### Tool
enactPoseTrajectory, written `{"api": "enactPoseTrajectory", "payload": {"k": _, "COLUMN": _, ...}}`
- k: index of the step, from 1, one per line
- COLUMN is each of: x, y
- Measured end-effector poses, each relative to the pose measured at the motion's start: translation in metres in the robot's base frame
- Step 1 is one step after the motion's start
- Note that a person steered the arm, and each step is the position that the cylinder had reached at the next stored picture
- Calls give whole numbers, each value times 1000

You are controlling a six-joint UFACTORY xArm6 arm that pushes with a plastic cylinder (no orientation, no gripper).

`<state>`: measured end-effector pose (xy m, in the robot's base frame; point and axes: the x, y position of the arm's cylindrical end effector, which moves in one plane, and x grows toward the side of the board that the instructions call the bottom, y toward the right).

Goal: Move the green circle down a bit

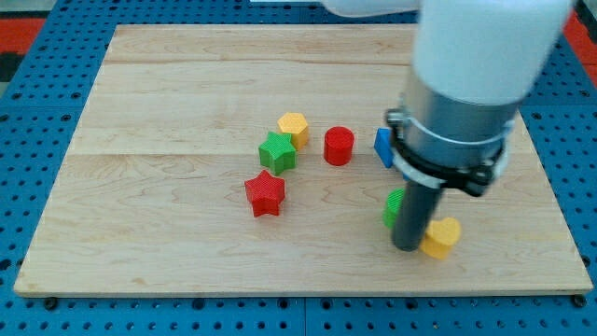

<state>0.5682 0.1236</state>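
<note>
The green circle point(393, 208) sits right of the board's middle, mostly hidden behind my rod. My tip point(408, 246) rests on the board just below and right of the green circle, touching or nearly touching it. A yellow block point(441, 237), shape unclear, lies right beside the tip on its right. The arm's large grey and white body covers the view's upper right.
A blue block point(382, 147) peeks out left of the arm body. A red circle point(339, 146), a yellow hexagon point(294, 126), a green star point(277, 152) and a red star point(265, 194) lie near the middle of the wooden board point(140, 233).
</note>
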Motion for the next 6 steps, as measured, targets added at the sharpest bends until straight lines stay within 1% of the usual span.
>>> {"api": "enactPoseTrajectory", "payload": {"k": 1, "x": 0, "y": 3}}
{"api": "enactPoseTrajectory", "payload": {"k": 2, "x": -1, "y": -14}}
{"api": "enactPoseTrajectory", "payload": {"k": 3, "x": -12, "y": -55}}
{"api": "enactPoseTrajectory", "payload": {"k": 4, "x": -40, "y": -58}}
{"api": "enactPoseTrajectory", "payload": {"k": 5, "x": -57, "y": -56}}
{"api": "enactPoseTrajectory", "payload": {"k": 6, "x": -40, "y": -37}}
